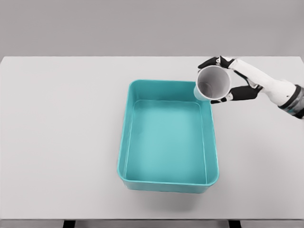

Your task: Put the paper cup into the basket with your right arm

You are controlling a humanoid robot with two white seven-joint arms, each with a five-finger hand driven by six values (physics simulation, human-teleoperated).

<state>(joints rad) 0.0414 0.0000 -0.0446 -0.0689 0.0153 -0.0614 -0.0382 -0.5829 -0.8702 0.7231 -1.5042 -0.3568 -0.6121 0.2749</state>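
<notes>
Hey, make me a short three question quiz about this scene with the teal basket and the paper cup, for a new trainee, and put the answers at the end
1. True or false: the paper cup already lies on the floor of the basket.
2. Which hand holds the cup? A) left B) right C) neither
3. Fill in: the cup is tipped so its open mouth faces the ____.

Key:
1. False; it is held over the basket's far right corner.
2. B; the right hand grips it, its arm entering from the picture's right.
3. Camera.
</notes>
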